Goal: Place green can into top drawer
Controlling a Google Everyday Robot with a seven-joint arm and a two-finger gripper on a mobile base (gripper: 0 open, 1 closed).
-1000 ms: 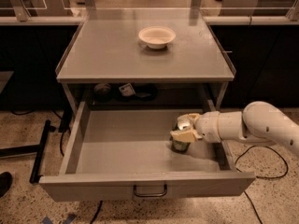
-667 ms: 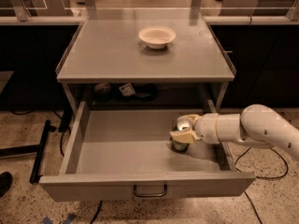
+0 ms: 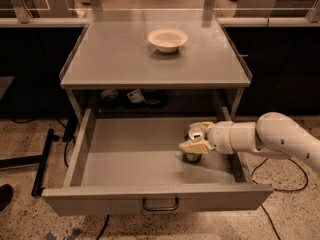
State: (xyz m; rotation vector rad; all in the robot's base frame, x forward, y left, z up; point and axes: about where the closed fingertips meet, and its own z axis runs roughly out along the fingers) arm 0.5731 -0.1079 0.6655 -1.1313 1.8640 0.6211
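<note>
Little has moved since the earlier frames: arm and can sit as they did, but the gripper has opened. The grey surface carries a white bowl near its back. Below it the drawer is pulled fully out. The gripper reaches in from the right, its jaws open at the can, which stands upright on the drawer floor at the right side. No writing on the can can be read.
</note>
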